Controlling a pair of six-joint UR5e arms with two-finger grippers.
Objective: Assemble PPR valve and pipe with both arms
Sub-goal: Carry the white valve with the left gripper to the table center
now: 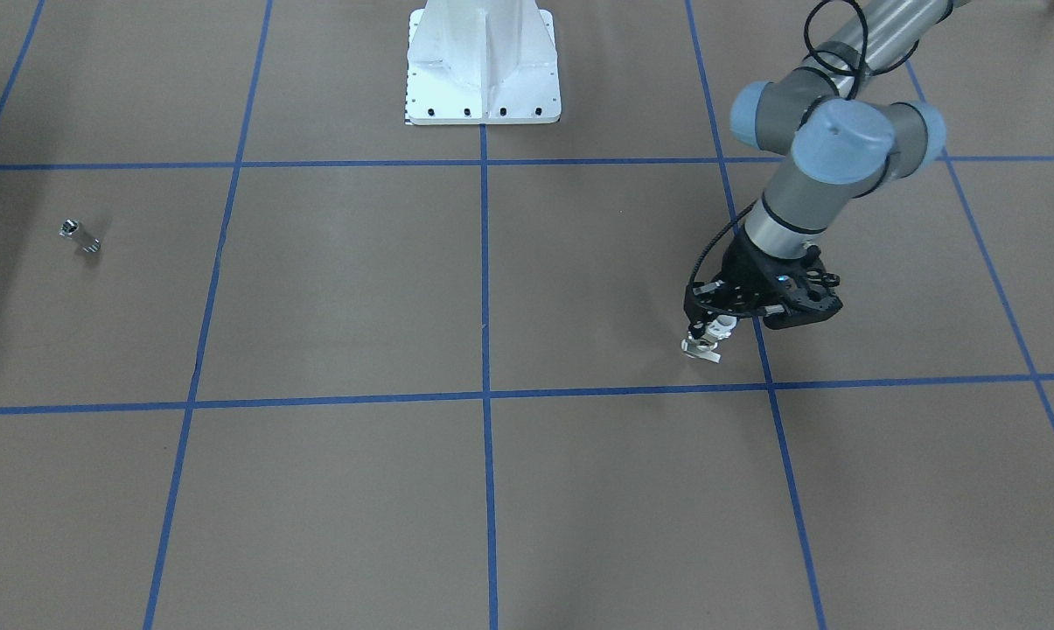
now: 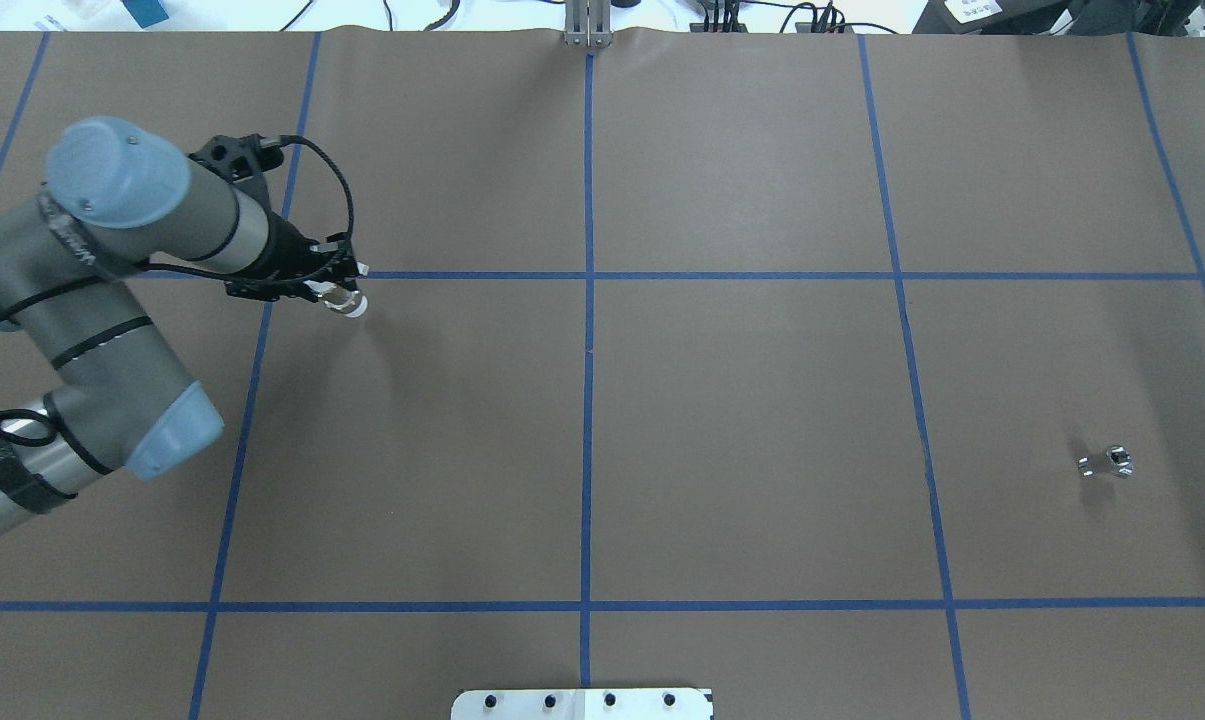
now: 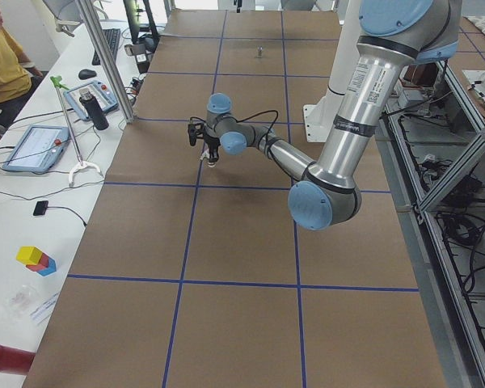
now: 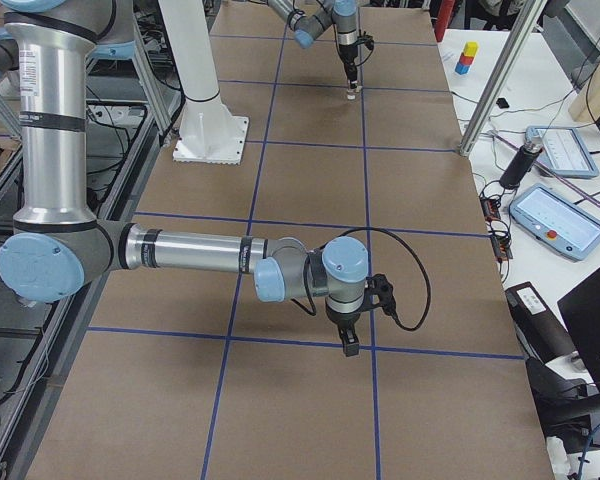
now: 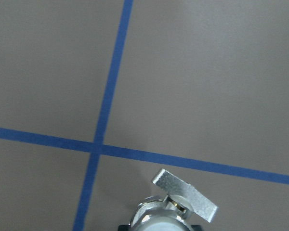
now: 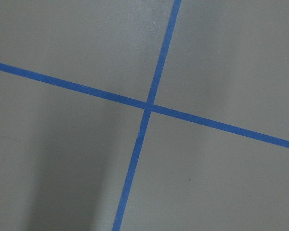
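Note:
My left gripper is shut on a white valve with a flat metal handle and holds it low over the brown table, near a blue tape crossing. It also shows in the overhead view with the valve, and the valve's handle shows near the bottom of the left wrist view. A small shiny metal pipe piece lies alone on the table's other side. My right gripper shows only in the exterior right view, low over the table; I cannot tell whether it is open.
The white bolted pedestal stands at the robot's edge of the table. Blue tape lines divide the brown table into squares. A person, tablets and small objects are on a side bench.

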